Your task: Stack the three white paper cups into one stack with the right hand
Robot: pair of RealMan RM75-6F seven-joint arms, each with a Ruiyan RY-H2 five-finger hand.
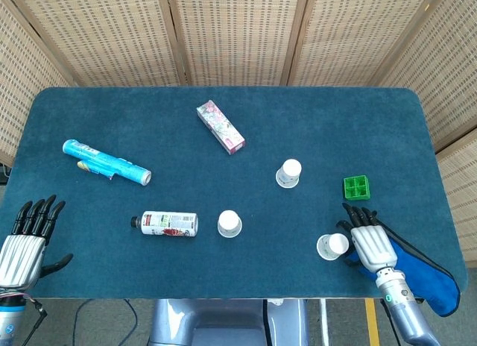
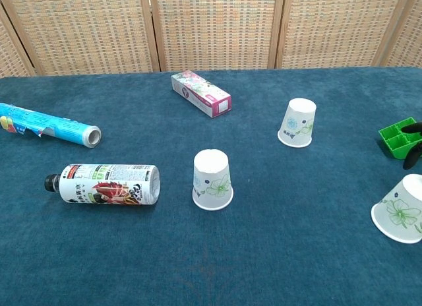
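Right hand (image 1: 369, 241): at about 4 o'clock on the table (image 1: 223, 107), fingers spread, holding nothing, just beside the nearest cup.
Left hand (image 1: 26, 238): at 8 o'clock by the table's near edge, fingers spread, holding nothing.
Near cup (image 1: 332, 246): white paper, upside down, at 5 o'clock, immediately left of the right hand; whether they touch cannot be told.
Middle cup (image 1: 229, 223): upside down, near table centre, at 6 o'clock.
Far cup (image 1: 289, 173): upside down, at 3 o'clock from centre, well apart from the other two.
Stack status: none begun; all three cups stand separately.
Other items: bottle (image 1: 168, 224) lying at 7 o'clock; blue foil roll (image 1: 106, 162) at 9 o'clock; pink box (image 1: 220, 127) at 12 o'clock; green tray (image 1: 356, 187) just beyond the right hand.
Risk: light cup likely to tip or skid if fingers brush it sideways; too hard a squeeze would crush the rim and spoil nesting.
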